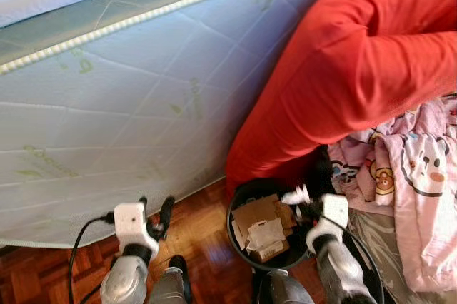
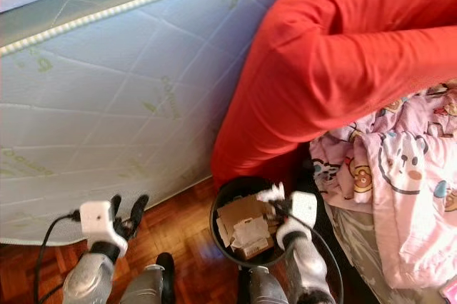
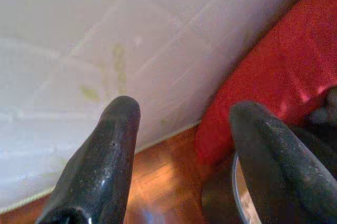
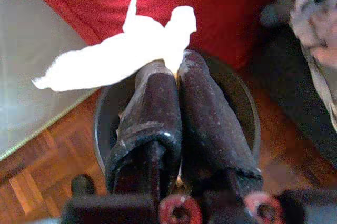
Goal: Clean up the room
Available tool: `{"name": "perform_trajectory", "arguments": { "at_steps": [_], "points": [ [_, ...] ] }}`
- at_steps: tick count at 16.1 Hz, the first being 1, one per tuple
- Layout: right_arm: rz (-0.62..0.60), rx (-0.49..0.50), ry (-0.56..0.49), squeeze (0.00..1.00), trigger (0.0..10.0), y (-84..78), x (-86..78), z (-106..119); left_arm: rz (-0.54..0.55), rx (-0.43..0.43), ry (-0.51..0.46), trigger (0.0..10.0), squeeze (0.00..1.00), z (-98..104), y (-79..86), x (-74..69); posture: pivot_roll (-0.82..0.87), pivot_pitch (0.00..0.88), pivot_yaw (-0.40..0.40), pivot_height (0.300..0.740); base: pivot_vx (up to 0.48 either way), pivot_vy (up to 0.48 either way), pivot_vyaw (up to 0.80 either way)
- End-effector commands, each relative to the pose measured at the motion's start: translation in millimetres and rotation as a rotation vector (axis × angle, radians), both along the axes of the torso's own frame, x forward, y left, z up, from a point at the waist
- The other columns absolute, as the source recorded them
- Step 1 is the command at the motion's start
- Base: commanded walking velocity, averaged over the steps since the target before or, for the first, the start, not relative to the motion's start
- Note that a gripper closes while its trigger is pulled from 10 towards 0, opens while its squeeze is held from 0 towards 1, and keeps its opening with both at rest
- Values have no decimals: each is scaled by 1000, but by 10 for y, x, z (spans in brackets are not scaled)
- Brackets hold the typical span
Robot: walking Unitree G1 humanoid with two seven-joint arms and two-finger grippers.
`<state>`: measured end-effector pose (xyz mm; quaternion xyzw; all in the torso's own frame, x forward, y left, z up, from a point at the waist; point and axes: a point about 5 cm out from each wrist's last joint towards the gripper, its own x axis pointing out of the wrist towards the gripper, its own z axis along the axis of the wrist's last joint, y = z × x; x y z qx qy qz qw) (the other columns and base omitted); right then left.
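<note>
A black round bin (image 1: 243, 197) stands on the wooden floor, holding cardboard scraps (image 1: 260, 225) and paper. My right gripper (image 1: 303, 204) hovers over the bin's right rim, shut on a crumpled white tissue (image 4: 121, 56) that pokes out past its fingertips (image 4: 176, 69). The tissue (image 1: 296, 195) hangs above the bin's opening. My left gripper (image 1: 156, 213) is open, high over the floor left of the bin, with nothing between its fingers (image 3: 105, 150).
A quilted mattress side (image 1: 128, 104) fills the left and back. A large red cushion (image 1: 357, 61) leans over the bin. Pink patterned bedding (image 1: 407, 175) lies at the right. Parquet floor (image 1: 200, 232) shows between mattress and bin. A black cable (image 1: 78, 243) trails by the left arm.
</note>
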<state>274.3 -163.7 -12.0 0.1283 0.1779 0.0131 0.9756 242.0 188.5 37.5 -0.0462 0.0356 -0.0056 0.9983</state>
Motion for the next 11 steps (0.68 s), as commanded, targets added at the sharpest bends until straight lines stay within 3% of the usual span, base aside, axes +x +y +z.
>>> {"name": "perform_trajectory", "arguments": {
  "at_steps": [1,11],
  "points": [
    [-3,2,47,0,10000,-10,-83,-85,5,-11,24,10000,0,-32,12,-53,170,355,-49,740,0,0,0],
    [9,-41,98,0,10000,65,-6,-69,13,-15,47,10000,0,-24,28,-115,183,373,-53,740,0,0,0]
  ]
}}
